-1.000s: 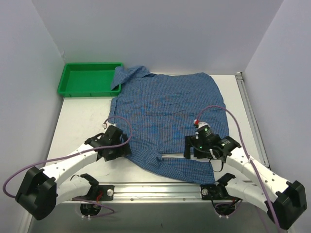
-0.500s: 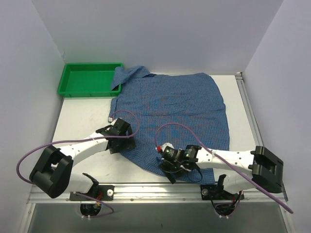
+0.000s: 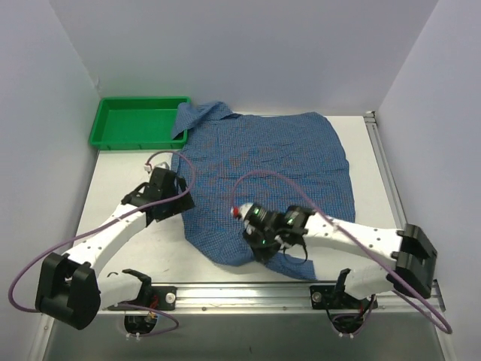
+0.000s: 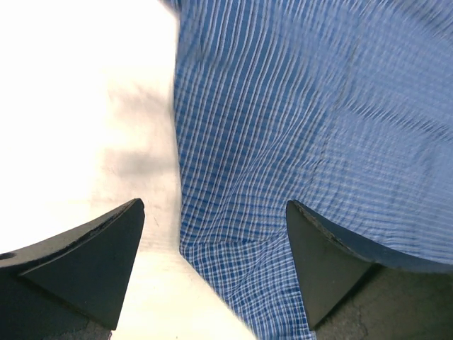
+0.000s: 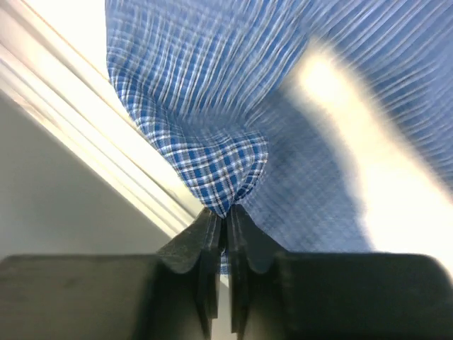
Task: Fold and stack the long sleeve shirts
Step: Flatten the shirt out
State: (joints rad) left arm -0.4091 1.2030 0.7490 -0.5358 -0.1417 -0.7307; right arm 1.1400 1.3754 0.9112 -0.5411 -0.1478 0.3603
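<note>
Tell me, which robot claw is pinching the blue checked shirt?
The right gripper: it is shut on a fold of the blue fine-checked cloth shirt. The left gripper hangs wide open over the shirt's edge, holding nothing.

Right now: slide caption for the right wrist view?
Right gripper shut on a pinched fold of the blue checked shirt, table's metal edge rail beside it.

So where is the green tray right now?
In the top view, the tray sits at the far left corner of the table, with a sleeve of the shirt lying over its right end.
</note>
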